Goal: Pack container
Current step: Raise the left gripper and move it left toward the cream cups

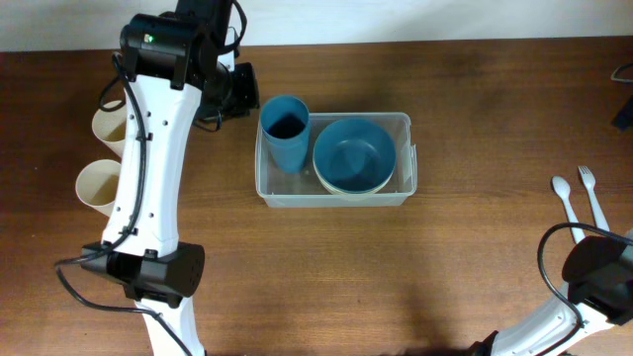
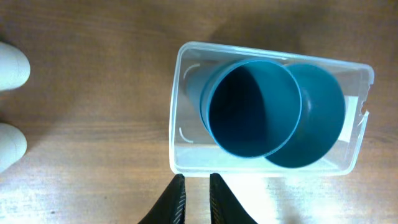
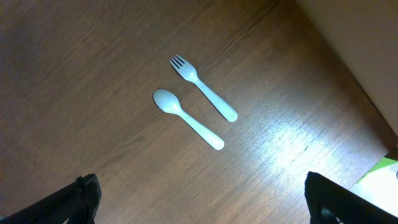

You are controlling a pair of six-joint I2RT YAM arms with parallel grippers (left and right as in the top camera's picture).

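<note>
Left end effector [image 2: 196, 200], fingers narrowly apart and empty, hangs just beside the left end of the clear, round-cornered plastic container [image 1: 401, 193], which lies mid-table [image 1: 445, 277], long axis crosswise, holding a blue cup [image 1: 285, 129] and a smooth blue bowl [image 1: 354, 153], while the right end effector [image 3: 202, 196] gapes wide over a pale fork [image 3: 202, 93] and spoon [image 3: 186, 118], well apart from the container.
</note>
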